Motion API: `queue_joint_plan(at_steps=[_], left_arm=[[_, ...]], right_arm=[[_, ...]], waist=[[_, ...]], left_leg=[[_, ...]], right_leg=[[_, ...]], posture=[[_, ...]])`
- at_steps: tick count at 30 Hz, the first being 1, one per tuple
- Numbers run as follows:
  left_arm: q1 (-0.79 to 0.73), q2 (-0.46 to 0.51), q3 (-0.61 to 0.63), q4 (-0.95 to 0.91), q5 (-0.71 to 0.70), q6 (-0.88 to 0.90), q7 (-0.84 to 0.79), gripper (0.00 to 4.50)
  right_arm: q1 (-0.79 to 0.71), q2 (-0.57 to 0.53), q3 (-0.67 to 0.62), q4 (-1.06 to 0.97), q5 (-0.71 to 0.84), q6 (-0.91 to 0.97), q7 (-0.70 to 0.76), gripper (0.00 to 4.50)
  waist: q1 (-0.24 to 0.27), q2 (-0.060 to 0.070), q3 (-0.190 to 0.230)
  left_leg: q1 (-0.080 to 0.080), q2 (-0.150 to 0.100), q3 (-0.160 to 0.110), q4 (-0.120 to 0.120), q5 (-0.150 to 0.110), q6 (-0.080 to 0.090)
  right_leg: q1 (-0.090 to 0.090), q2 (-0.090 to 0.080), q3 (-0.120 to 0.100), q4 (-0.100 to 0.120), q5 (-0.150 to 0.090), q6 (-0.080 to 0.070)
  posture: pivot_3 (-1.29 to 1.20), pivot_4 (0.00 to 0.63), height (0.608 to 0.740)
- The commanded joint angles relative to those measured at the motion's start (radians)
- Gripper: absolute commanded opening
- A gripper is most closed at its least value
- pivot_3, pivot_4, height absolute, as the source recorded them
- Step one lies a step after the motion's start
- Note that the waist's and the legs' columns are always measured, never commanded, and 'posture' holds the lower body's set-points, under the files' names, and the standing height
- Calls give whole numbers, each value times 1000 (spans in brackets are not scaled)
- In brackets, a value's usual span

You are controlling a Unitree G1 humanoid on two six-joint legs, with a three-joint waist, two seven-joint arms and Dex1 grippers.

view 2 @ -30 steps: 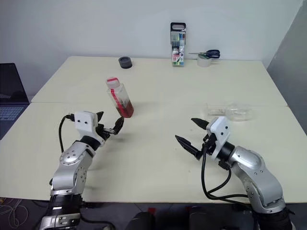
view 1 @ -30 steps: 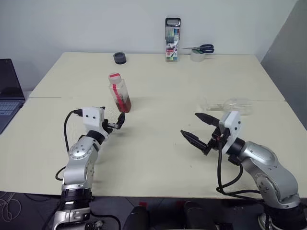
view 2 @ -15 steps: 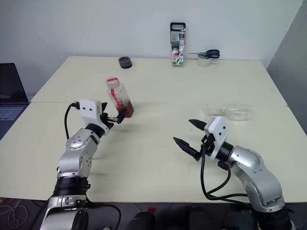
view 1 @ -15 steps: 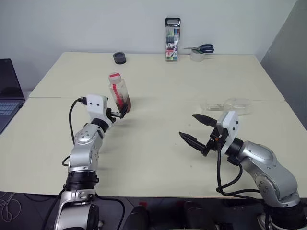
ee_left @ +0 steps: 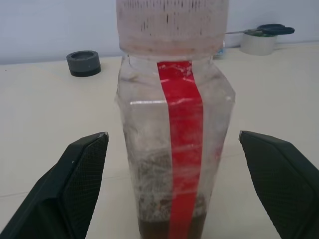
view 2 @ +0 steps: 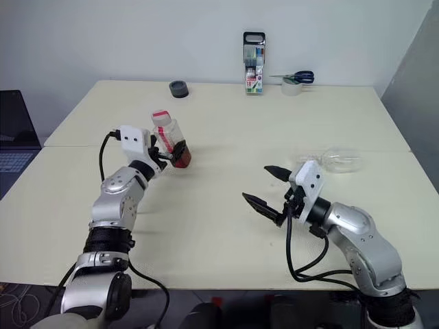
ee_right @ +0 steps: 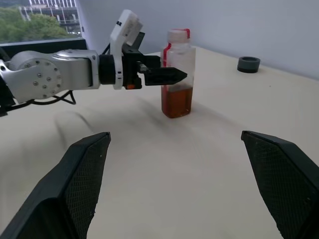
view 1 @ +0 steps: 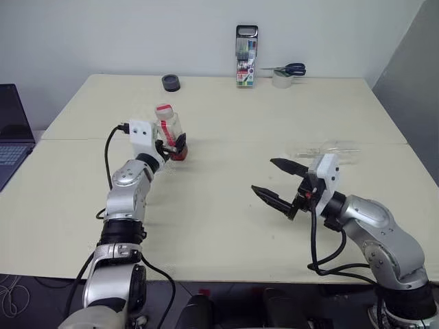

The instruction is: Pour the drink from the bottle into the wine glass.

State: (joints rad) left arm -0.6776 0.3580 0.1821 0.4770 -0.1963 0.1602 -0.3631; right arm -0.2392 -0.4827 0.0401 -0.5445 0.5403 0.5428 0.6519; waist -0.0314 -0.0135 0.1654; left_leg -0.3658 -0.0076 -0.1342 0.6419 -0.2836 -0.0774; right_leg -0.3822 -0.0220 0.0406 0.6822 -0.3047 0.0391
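Note:
The bottle [view 1: 169,127], clear plastic with a red strip and a pale cap, stands upright on the left half of the table. The reddish-brown drink [ee_right: 175,102] fills its lower part. My left gripper [view 1: 175,144] is open, one finger on each side of the bottle's lower body with gaps showing in the left wrist view [ee_left: 172,135]. The wine glass [view 1: 330,147] seems to lie on its side at the right, just beyond my right gripper [view 1: 264,175]. That gripper is open and empty, pointing left towards the bottle.
At the far edge stand a marker-pen case [view 1: 247,56], a tape roll with scissors on it [view 1: 283,74] and a small dark round object [view 1: 171,83]. A laptop [view 1: 12,133] sits off the table's left side.
My left gripper has reached forward and a little up, so its open fingers now straddle the bottle. The right gripper has shifted slightly up and left.

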Motion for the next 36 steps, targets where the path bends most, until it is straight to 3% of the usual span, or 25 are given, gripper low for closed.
queue_joint_plan(at_steps=[1, 31, 34, 36], left_arm=[[-59, 19, -1, 31, 14, -48, -6, 4473], [-211, 21, -6, 256, 72, -152, 10, 4473], [-212, 19, -5, 253, 72, -154, 11, 3895], [-211, 18, -5, 252, 71, -154, 11, 3210]], right_arm=[[-50, -14, -16, -41, 50, 30, 15, 4500], [-64, -4, 2, -23, 39, 30, 3, 4500], [-63, -3, 3, -21, 37, 28, 3, 4500], [-62, -3, 3, -20, 37, 27, 3, 4500]], waist=[[0, 0, 0], [-1, 0, 0], [-1, 0, 0], [-1, 0, 0]], left_leg=[[0, 0, 0, 0, 0, 0], [-2, 0, 0, 1, 0, 0], [-2, 0, 0, 1, 0, 0], [-2, 0, 0, 1, 0, 0]], right_leg=[[0, 0, 0, 0, 0, 0], [-1, 0, 0, 0, 0, 0], [-1, 0, 0, 0, 0, 0], [-2, 0, 0, 0, 0, 0]], posture=[[0, 150, 740], [0, 150, 740], [0, 150, 740], [0, 150, 740]])
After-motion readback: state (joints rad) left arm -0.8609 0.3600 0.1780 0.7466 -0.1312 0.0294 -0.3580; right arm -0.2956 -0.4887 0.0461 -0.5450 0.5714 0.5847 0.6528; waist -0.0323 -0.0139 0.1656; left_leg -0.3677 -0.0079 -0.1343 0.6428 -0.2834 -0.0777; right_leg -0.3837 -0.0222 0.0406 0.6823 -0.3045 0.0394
